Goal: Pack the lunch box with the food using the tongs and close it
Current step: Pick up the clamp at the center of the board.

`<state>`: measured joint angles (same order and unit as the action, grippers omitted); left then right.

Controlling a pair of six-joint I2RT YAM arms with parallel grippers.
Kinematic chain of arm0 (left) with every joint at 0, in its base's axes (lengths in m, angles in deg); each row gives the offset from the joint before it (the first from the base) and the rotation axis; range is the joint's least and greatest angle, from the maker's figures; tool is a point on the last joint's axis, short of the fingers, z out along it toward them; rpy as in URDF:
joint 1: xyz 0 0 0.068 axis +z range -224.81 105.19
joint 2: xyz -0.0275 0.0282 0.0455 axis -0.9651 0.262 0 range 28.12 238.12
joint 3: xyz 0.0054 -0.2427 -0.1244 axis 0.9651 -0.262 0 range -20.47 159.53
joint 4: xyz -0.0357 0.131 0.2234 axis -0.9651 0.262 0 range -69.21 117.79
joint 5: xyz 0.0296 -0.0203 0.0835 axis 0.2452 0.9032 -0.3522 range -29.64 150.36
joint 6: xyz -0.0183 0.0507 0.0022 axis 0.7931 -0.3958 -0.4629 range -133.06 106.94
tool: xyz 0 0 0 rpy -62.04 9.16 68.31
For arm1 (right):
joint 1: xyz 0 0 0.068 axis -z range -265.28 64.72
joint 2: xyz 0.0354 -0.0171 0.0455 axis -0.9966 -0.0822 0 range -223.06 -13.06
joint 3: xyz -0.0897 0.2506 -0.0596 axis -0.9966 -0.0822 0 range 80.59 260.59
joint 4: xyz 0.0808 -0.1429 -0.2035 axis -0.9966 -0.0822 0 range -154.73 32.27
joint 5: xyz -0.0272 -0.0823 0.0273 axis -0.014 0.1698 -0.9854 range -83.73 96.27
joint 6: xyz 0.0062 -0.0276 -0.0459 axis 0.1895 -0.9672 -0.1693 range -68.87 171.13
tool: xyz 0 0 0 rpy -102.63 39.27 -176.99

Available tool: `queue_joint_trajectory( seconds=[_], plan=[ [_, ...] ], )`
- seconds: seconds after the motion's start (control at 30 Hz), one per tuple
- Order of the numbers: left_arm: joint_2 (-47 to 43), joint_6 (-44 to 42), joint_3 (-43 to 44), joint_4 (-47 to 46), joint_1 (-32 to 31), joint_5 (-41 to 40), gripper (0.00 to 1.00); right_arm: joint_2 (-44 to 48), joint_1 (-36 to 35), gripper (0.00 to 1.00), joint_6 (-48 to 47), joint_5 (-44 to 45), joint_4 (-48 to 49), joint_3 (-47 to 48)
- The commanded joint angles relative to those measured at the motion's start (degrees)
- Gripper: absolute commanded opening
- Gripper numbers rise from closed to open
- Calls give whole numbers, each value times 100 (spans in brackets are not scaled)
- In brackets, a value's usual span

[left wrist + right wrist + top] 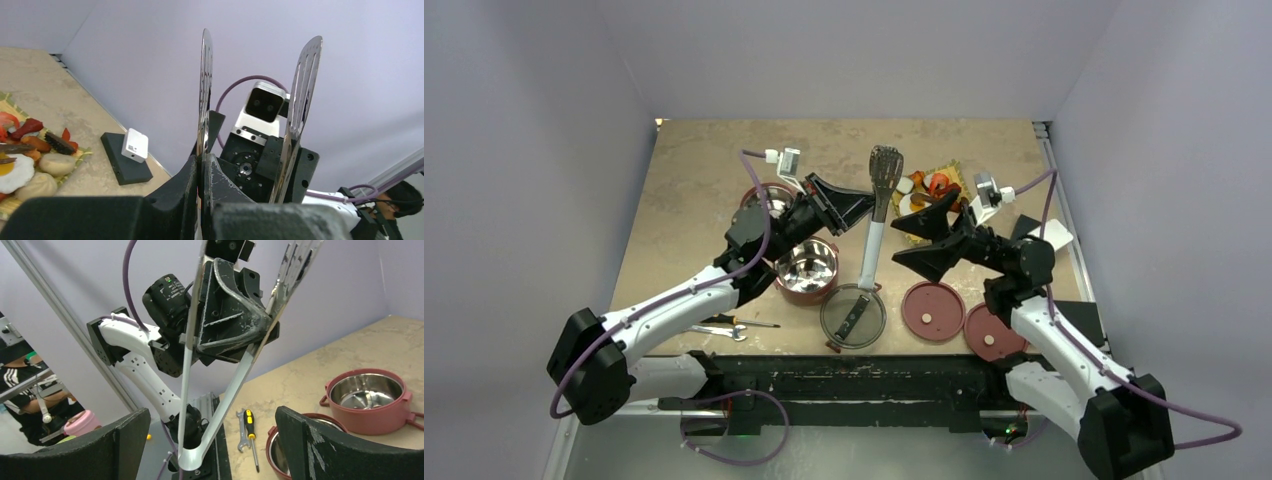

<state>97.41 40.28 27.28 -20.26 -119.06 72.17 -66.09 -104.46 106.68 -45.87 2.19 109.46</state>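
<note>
Tongs — slim slotted steel, left pincer clamped on one arm, right pincer spread wide.

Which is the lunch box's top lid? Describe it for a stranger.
Three round lids lie along the near edge of the table. The top lid is the leftmost, beside a red bowl. Unlike the two flat red discs, it is dark, see-through, with a handle.

plain pale lilac walls enclose a beige mottled tabletop on three sides, a silver metal rail running along its right edge, under soft even light.
</note>
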Motion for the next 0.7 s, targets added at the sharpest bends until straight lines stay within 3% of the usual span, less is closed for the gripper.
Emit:
queue_joint_trajectory(
  seconds=[0.0,0.43,0.57,0.67],
  plan=[
    [-43,330,-161,-1117,35,166,0,-270,-138,99,338,106,836,144],
    [124,312,-238,-1264,37,78,0,-905,-916,95,263,559,1134,646],
    [130,259,-269,-1259,39,57,0,-1014,-1031,87,310,755,1289,743],
    [154,258,-304,-1321,39,53,0,-1103,-1063,74,405,827,1445,799]
  ],
)
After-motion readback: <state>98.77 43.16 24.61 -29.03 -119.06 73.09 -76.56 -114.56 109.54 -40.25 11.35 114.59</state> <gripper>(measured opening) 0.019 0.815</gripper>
